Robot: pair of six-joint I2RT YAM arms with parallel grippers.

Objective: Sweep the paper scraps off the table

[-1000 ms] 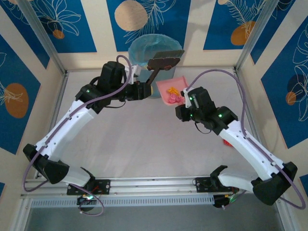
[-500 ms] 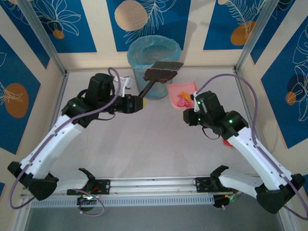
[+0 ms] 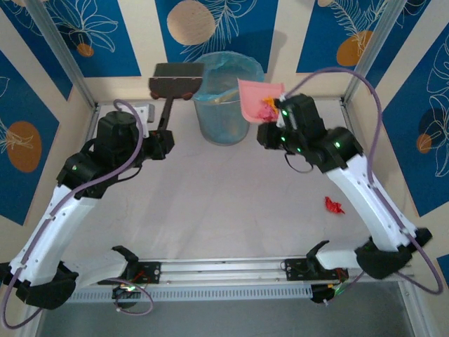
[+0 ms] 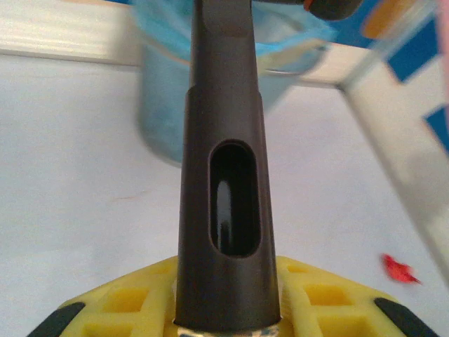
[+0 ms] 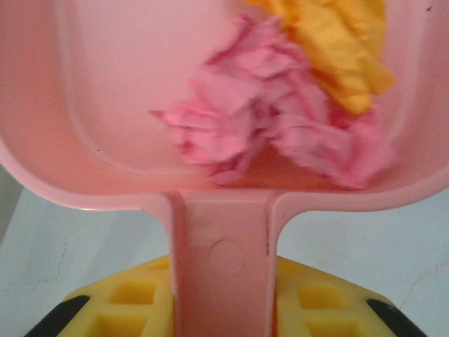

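Observation:
My right gripper (image 3: 275,125) (image 5: 223,309) is shut on the handle (image 5: 221,267) of a pink dustpan (image 3: 254,98) (image 5: 126,105). The pan is raised and tilted beside the right rim of the blue-lined bin (image 3: 223,105) (image 4: 165,105). Pink paper scraps (image 5: 266,133) and an orange-yellow one (image 5: 344,49) lie in the pan (image 3: 267,107). A red scrap (image 3: 334,205) (image 4: 400,269) lies on the table (image 3: 210,203) at the right. Shut on the dark handle (image 4: 224,210) of a brush, my left gripper (image 3: 158,140) (image 4: 224,309) holds its head (image 3: 175,78) up at the back, left of the bin.
Metal posts and blue-patterned wall panels close in the table on three sides. A small pale part of my left wrist shows at the back left by the wall. A metal rail (image 3: 224,270) runs along the front edge between the arm bases.
The left arm swung the brush leftward, away from the front of the bin. The right arm lifted the dustpan with its scraps higher, up to the bin's rim.

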